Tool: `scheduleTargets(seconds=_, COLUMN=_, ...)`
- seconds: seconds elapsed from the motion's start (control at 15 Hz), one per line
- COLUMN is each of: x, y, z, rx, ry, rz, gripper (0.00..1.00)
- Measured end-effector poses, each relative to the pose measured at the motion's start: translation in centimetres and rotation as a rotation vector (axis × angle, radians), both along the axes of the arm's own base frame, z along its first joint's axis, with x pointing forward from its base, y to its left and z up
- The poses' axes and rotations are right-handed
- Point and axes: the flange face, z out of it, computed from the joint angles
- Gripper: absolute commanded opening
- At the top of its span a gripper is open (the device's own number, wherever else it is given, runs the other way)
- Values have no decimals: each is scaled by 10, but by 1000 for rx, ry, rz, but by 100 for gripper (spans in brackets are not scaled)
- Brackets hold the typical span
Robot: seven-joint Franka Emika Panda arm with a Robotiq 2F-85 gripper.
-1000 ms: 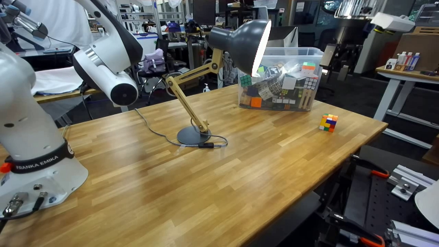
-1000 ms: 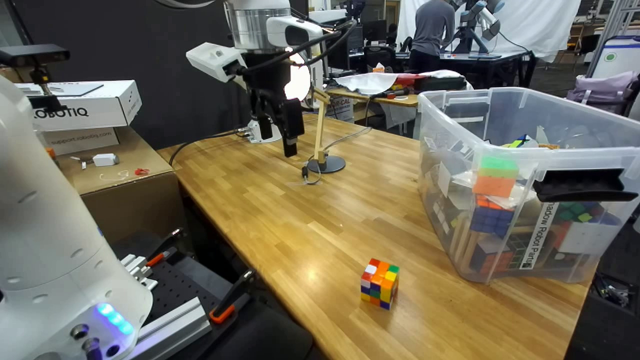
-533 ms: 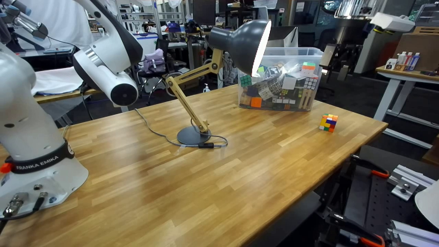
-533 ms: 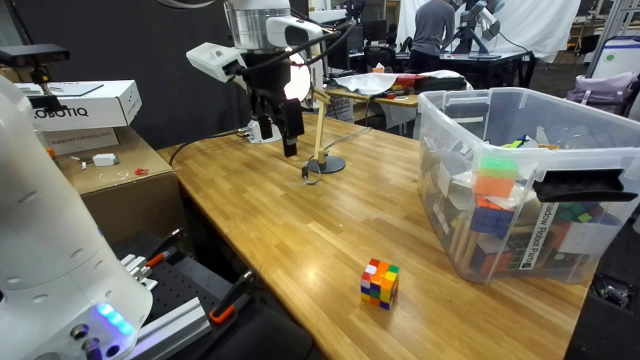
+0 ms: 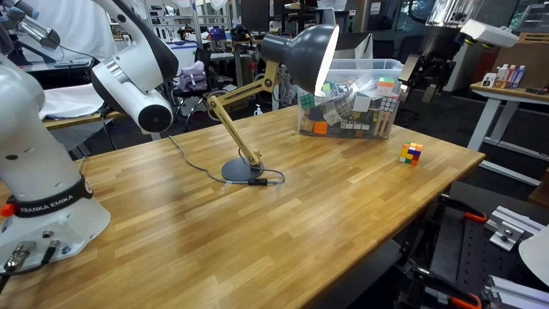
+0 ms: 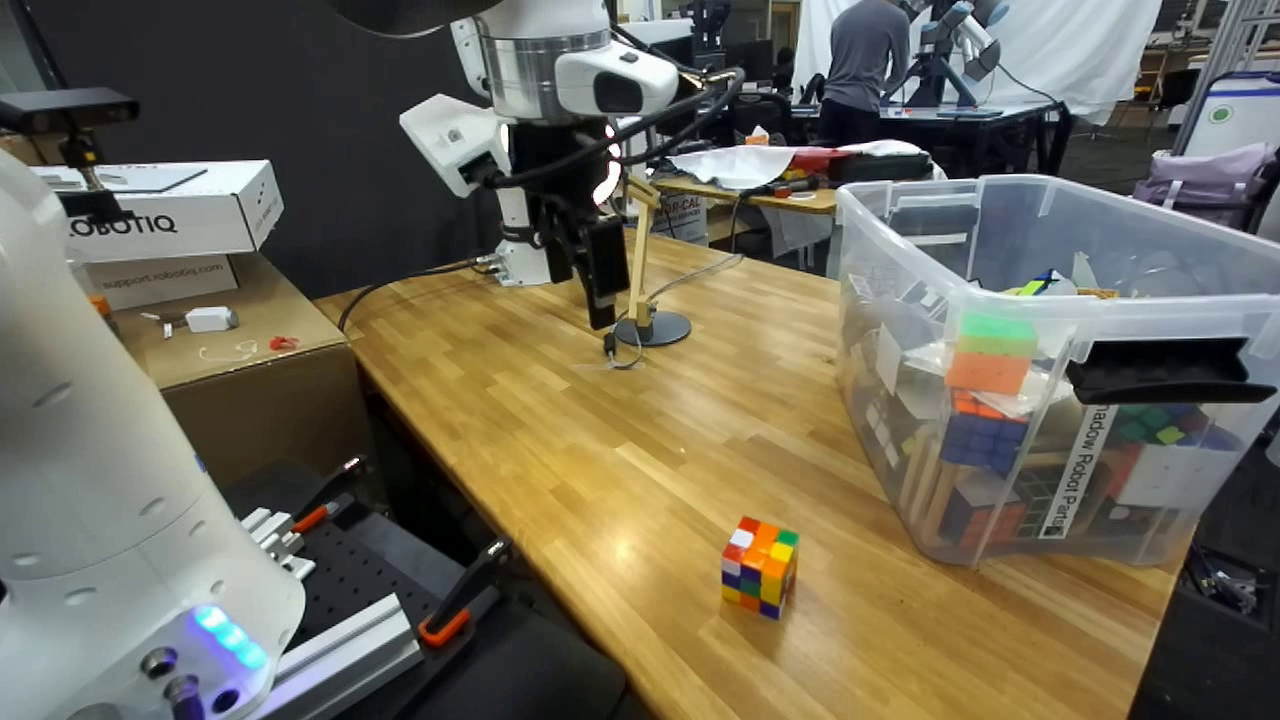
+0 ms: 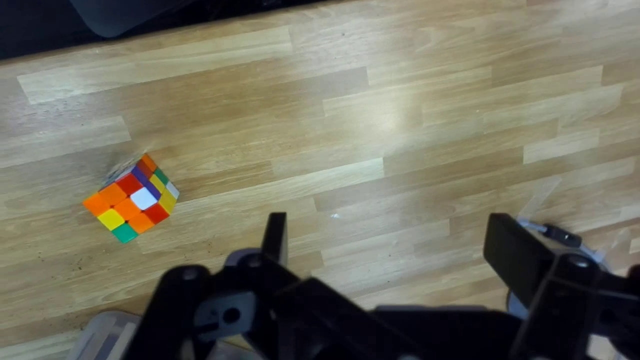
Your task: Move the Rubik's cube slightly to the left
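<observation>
The Rubik's cube (image 5: 411, 153) sits on the wooden table near its edge in both exterior views (image 6: 760, 567). Its facelets are orange, yellow, white, red, blue and green. In the wrist view the cube (image 7: 131, 200) lies left of the jaws, turned at an angle. My gripper (image 7: 387, 220) is open with only table between its fingers. In both exterior views the gripper (image 5: 416, 95) hangs well above the table, apart from the cube. In an exterior view the gripper (image 6: 580, 295) points down and tilts slightly.
The clear bin (image 6: 1150, 310) full of puzzle cubes stands near the cube; its corner shows in the wrist view (image 7: 102, 320). A desk lamp (image 5: 300, 56) with a cable stands mid-table. Another white arm (image 5: 38, 141) stands at the table's far end. Clamps (image 6: 445, 628) sit beyond the table edge.
My gripper has lowered slightly and tilted, moving a little right in an exterior view. It was still between the two earlier moments. The cube and bin have not moved.
</observation>
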Motion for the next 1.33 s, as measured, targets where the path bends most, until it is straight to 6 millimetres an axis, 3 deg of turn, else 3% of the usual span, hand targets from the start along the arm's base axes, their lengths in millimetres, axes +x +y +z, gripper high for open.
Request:
scheduleTargets(seconds=0.47, x=-41, y=-96, z=-40, rx=-31, ry=-35, rz=-255, gripper=100)
scheduleTargets(seconds=1.33, x=-42, y=-101, z=-46, rx=-45, ry=-32, rz=-238, gripper=100)
